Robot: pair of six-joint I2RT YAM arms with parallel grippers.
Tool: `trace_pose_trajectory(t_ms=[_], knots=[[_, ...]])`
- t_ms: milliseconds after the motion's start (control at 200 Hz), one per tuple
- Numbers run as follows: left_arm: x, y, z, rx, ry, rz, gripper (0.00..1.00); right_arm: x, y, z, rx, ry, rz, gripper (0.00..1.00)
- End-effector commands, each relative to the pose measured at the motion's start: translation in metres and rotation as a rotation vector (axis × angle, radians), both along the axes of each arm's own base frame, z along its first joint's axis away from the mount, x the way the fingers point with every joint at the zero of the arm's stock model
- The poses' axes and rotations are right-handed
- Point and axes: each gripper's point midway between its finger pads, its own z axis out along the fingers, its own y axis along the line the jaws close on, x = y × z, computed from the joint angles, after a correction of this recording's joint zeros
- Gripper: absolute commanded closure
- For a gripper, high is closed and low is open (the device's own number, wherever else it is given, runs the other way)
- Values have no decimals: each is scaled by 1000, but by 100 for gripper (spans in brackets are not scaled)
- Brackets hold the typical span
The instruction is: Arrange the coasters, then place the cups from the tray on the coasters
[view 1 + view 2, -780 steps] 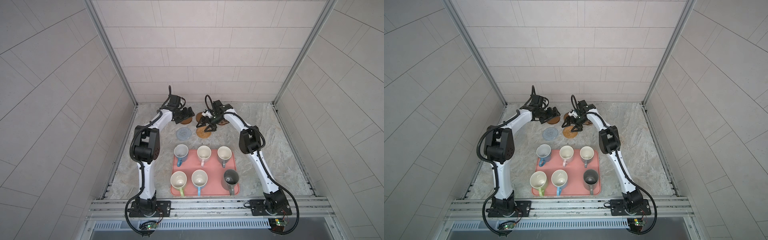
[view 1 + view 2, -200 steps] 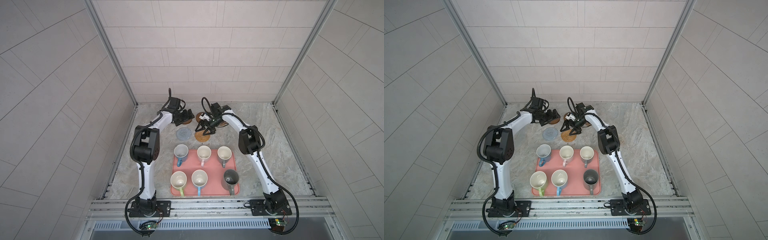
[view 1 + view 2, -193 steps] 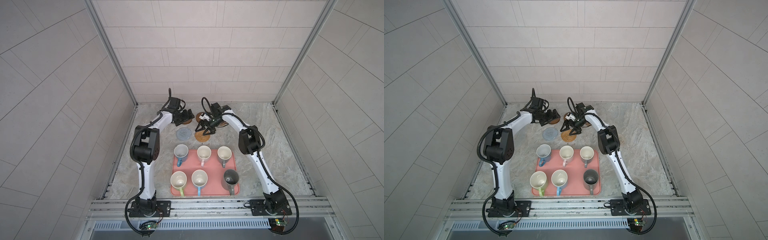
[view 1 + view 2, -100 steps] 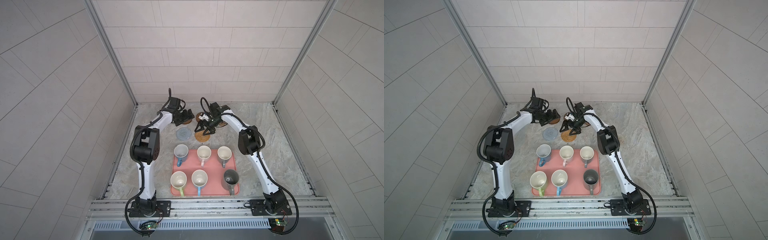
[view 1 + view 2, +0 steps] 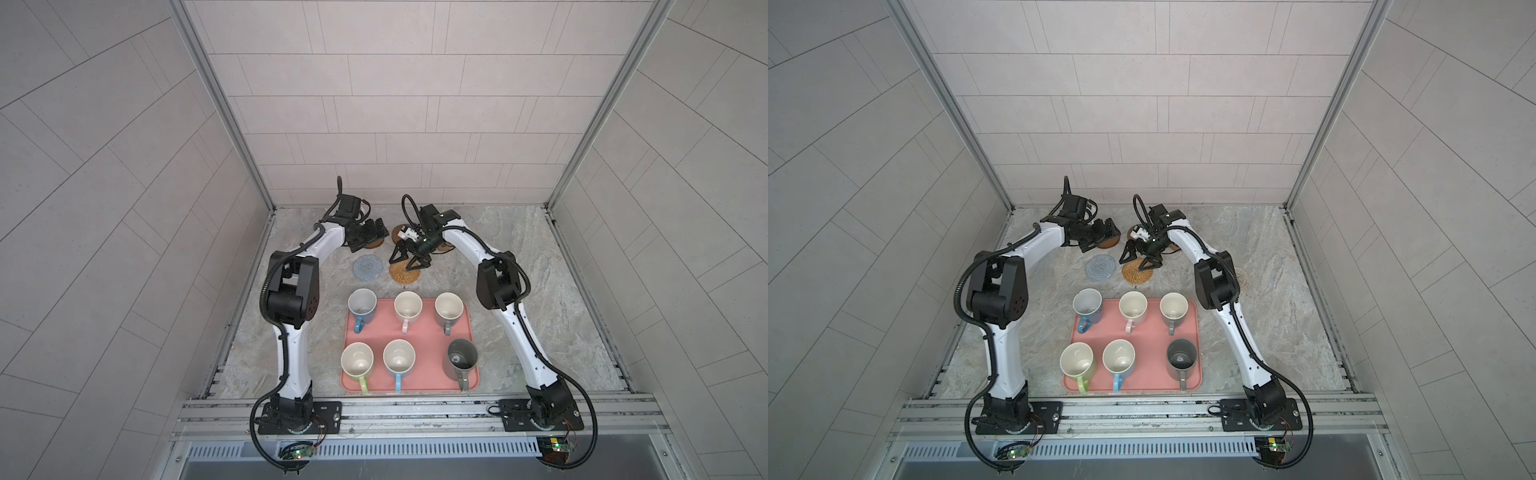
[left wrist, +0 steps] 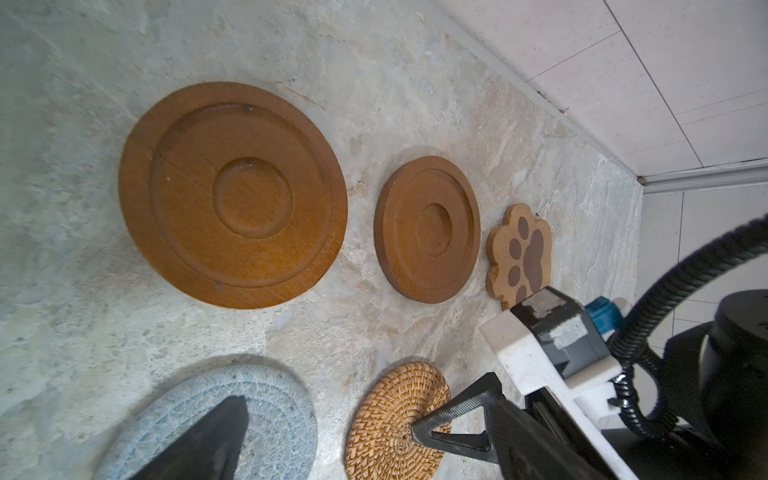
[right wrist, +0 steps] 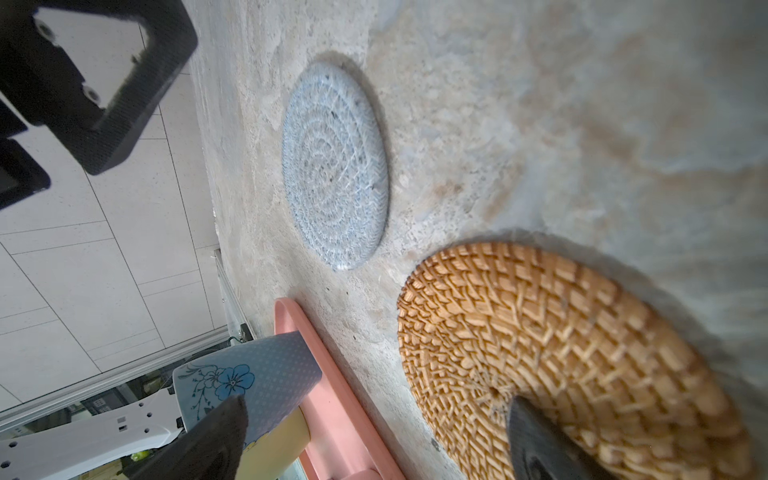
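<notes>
Jaws wide, the right gripper [image 5: 406,262] is hovering over the golden rattan coaster [image 5: 401,278] beneath it, needing a low edge pinch.

Both my arms reach to the far end of the table [image 5: 519,257], over the coasters.

My left gripper [image 5: 368,237] hangs above a brown wooden disc [image 5: 376,244], jaws apart. My right gripper [image 5: 407,261] stands spread wide over the far edge of the golden rattan coaster [image 5: 405,275], and the grey-blue crochet coaster [image 5: 368,267] lies just beside that one. Nearer my bases, the pink tray [image 5: 424,332] carries six mugs in two rows: the blue mug [image 5: 361,302], pale pink mug [image 5: 408,306] and grey mug [image 5: 449,309] behind, with the yellow-green mug [image 5: 357,359], light blue mug [image 5: 399,357] and dark grey mug [image 5: 461,358] in front.
</notes>
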Motion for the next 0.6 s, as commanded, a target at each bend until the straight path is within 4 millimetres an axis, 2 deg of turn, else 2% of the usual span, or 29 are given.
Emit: trace_pose_trajectory(t_ms=[0,100,335,475,595], knots=[[2,2,22,-10,-45,6,0,10,-29,-21,-160,-46,-32,0],[2,2,22,-10,-44,7,0,9,-29,-15,-149,-58,-21,0],[1,1,22,-14,-46,6,0,7,-28,-16,-144,-52,-14,1],[2,1,21,-14,-46,5,0,4,-19,-12,-92,-47,7,0],[2,1,21,-15,-45,5,0,-7,-9,-9,-40,-23,49,0]])
